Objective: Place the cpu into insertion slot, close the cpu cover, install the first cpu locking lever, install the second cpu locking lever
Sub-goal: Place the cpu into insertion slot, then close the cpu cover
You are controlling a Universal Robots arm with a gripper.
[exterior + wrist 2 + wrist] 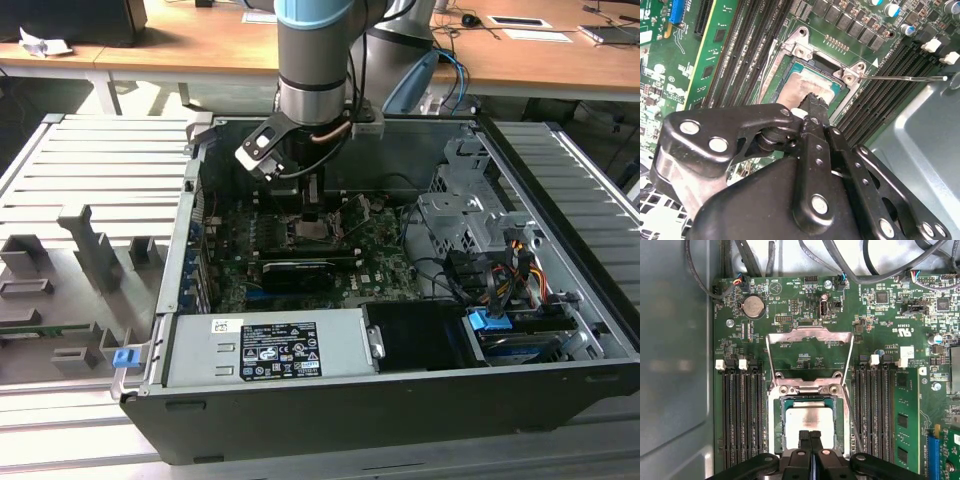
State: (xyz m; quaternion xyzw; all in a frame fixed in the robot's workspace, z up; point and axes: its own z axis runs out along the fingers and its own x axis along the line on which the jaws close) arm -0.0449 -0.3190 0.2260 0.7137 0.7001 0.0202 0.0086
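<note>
Starting at the exterior view's left, you have a grey tray [45, 335] of fixtures lying outside the opened case [400, 420]. Toward the middle, your gripper [312, 210] reaches straight down onto the board, right over the slot [295, 236]. A drive cage [470, 220] fills the case's far side at the exterior view's right.

In both wrist views the cpu [809, 421] [805, 87] lies flat and square inside the slot, silvery top up, so the placing step looks done. Your jaws are pressed together with nothing between them, their tips at one edge of the cpu; whether they touch it cannot be told.

The cover [809, 334] is open on its hinge, raised at an angle over the board beyond the slot, green board showing through its square opening. One thin lever [852, 417] [905, 77] stands clear beside the slot, unlatched.

By that reading the cover step is the one in hand, and the lever work is not yet begun. Closing the cover calls for getting the pressed tips behind its far bar and swinging it over the hinge onto the cpu. That has to be done without nudging the cpu out of its seat, and the lever must be kept out of the cover's path.
</note>
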